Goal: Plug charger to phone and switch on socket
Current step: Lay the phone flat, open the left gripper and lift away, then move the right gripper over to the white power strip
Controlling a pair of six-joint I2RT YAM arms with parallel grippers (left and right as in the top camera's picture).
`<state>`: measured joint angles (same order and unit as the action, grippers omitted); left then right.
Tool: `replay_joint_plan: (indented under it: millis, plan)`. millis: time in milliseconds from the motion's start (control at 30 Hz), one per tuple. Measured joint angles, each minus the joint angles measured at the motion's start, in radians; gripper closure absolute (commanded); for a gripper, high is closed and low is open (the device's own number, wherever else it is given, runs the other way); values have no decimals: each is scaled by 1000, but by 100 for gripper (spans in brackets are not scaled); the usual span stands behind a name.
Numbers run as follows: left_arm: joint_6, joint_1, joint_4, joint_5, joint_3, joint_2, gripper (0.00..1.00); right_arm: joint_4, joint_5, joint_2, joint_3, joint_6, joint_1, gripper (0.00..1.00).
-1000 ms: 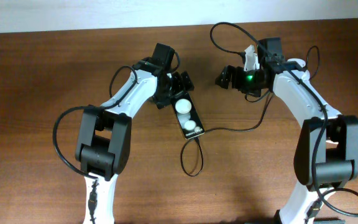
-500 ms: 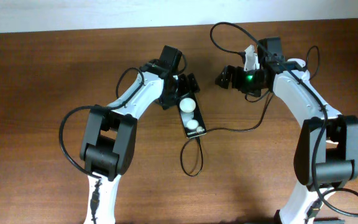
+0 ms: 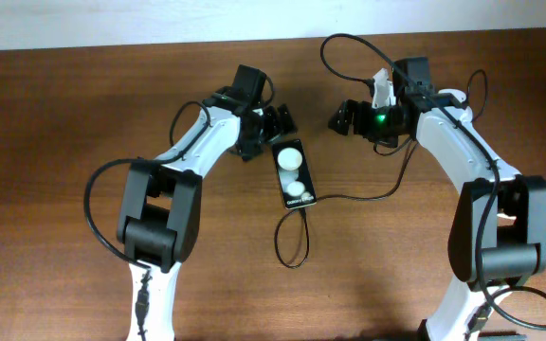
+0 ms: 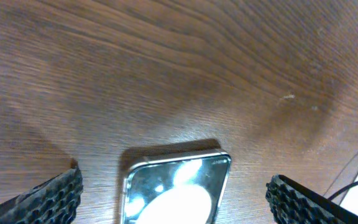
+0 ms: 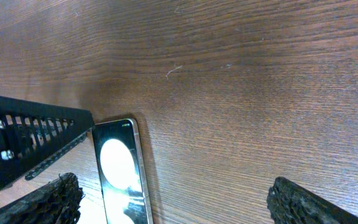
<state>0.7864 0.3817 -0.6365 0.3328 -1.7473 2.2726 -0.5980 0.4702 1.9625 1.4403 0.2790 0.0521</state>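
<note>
While the charger [image 3: 349, 198] seems already seated in the phone [image 3: 294, 176], which lies flat on the table [image 3: 64, 114] just beside your left fingers [image 4: 45, 198], these and your right fingers [image 5: 36, 202] stand apart, empty. Next you need the socket switch, which I judge is hidden here.

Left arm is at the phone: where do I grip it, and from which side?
Probably across its two long edges at the far end, coming straight down. The phone lies flat on the table, so only its thin sides offer grip; the charger cable meets the near end, and the open left gripper is lined up over the far end.
</note>
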Motion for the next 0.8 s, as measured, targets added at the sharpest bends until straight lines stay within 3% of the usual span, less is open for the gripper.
replay_joint_plan:
  millis: [133,367,433,600,800]
  plan:
    - [-69,-52,-80,3,0,-50,1,0,0,0,0,1,0,1]
    - [-452,-56,-458,-29,-7,-328,1,-61,0,0,11,0,0,1]
    - [-493,-56,-552,-60,-7,-330,1,-155,-9,-2,87,2,0,1]
    - [-516,-56,-590,-106,-7,-330,1,-402,-138,-21,394,1,-6,1]
    - [-605,-56,-591,-110,-6,-454,1,-547,-85,-21,473,3,-356,1]
